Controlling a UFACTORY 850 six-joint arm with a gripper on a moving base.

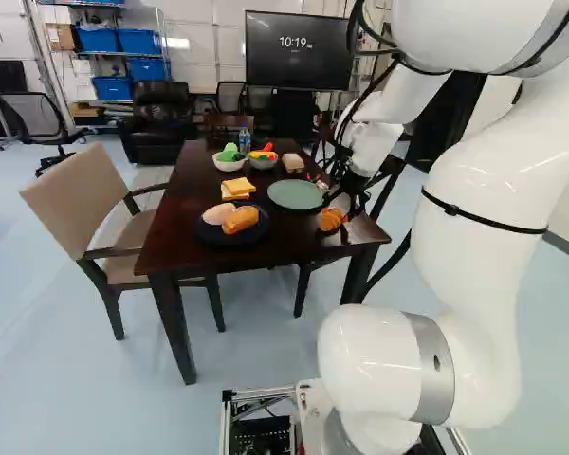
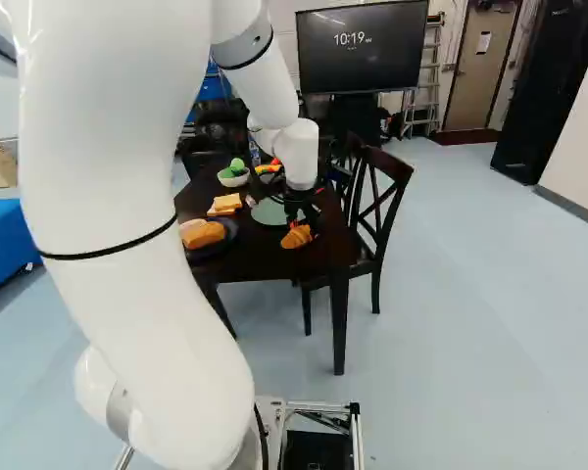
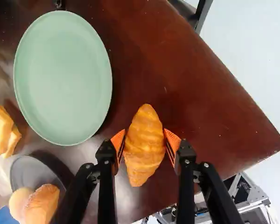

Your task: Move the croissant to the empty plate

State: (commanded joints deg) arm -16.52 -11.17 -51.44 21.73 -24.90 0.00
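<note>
While the black two-fingered gripper (image 3: 145,137) holds the golden-brown croissant (image 3: 144,148) between its orange pads (image 3: 172,141), near the round pale-green plate (image 3: 63,77), I think the grasping step is in hand. Next, it should raise the croissant clear of the dark wooden table (image 3: 200,95), then move sideways to the plate.

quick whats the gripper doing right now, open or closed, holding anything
Gripper: closed on the croissant, an orange pad against each side.
</note>
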